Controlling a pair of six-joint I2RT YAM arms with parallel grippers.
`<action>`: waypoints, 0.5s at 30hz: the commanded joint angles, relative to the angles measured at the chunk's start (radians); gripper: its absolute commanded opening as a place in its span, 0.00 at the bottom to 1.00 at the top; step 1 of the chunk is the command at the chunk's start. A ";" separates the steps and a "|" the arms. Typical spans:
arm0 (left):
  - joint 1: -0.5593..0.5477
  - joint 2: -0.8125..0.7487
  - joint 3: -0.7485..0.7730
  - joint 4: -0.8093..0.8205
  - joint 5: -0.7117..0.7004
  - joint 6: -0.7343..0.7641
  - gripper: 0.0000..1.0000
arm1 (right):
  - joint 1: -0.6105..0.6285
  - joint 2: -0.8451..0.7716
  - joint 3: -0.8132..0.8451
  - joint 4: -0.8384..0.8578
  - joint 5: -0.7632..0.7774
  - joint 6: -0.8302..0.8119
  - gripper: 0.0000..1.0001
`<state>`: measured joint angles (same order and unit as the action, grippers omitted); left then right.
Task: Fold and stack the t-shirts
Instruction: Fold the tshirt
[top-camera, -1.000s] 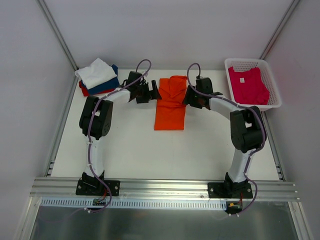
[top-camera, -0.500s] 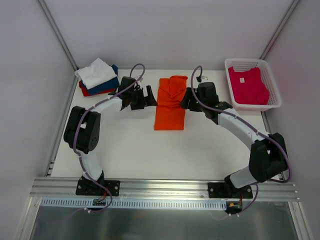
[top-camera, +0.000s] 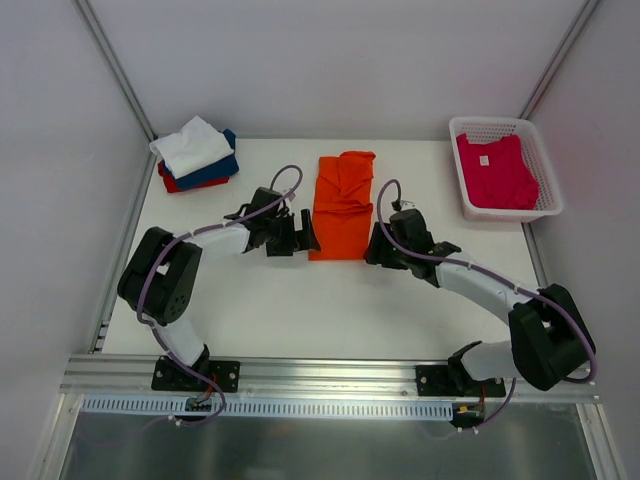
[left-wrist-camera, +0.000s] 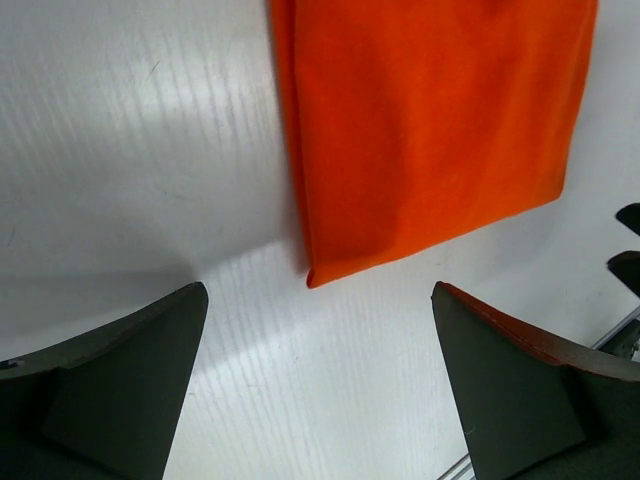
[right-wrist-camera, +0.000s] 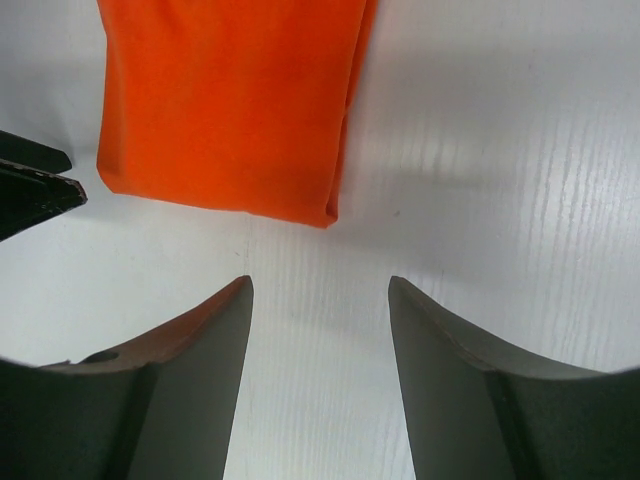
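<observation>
The left hand (top-camera: 303, 234) sits low over the white table (top-camera: 300, 310) at the near-left corner of the orange t-shirt (top-camera: 341, 205). Its two fingers are spread wide and hold nothing. In the left wrist view the shirt's corner lies just ahead of the gap between them, clear of both fingers.

The right hand (top-camera: 373, 246) mirrors it at the near-right corner, a little nearer than the left hand. Its fingers are parted, less widely than the left hand's, and also hold nothing. The folded corner of the shirt lies just beyond the gap, not touched by either finger. Whether the fingertips of either hand rest on the table I cannot tell.

The orange t-shirt lies flat between the two hands, folded into a long narrow strip running from near to far at the middle of the table, with creases at its far end.

At the far left corner lies a stack of folded t-shirts: the white one (top-camera: 192, 146) on top, the navy one (top-camera: 216, 171) under it, and the red one (top-camera: 174, 184) at the bottom. At the far right a white mesh basket (top-camera: 500, 122) holds the magenta-pink t-shirt (top-camera: 497, 172), its white neck label showing.
</observation>
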<state>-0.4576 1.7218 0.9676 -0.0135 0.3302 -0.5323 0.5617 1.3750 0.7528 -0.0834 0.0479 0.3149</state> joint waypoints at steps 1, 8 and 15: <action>-0.001 -0.065 -0.064 0.081 -0.002 -0.044 0.96 | 0.012 -0.071 -0.030 0.036 0.038 0.035 0.60; -0.009 -0.099 -0.158 0.135 -0.005 -0.072 0.92 | 0.023 -0.090 -0.081 0.060 0.046 0.059 0.58; -0.013 -0.085 -0.207 0.201 -0.005 -0.095 0.86 | 0.033 -0.051 -0.105 0.112 0.049 0.073 0.56</action>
<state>-0.4595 1.6413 0.7891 0.1589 0.3317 -0.6052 0.5880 1.3106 0.6537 -0.0452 0.0753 0.3653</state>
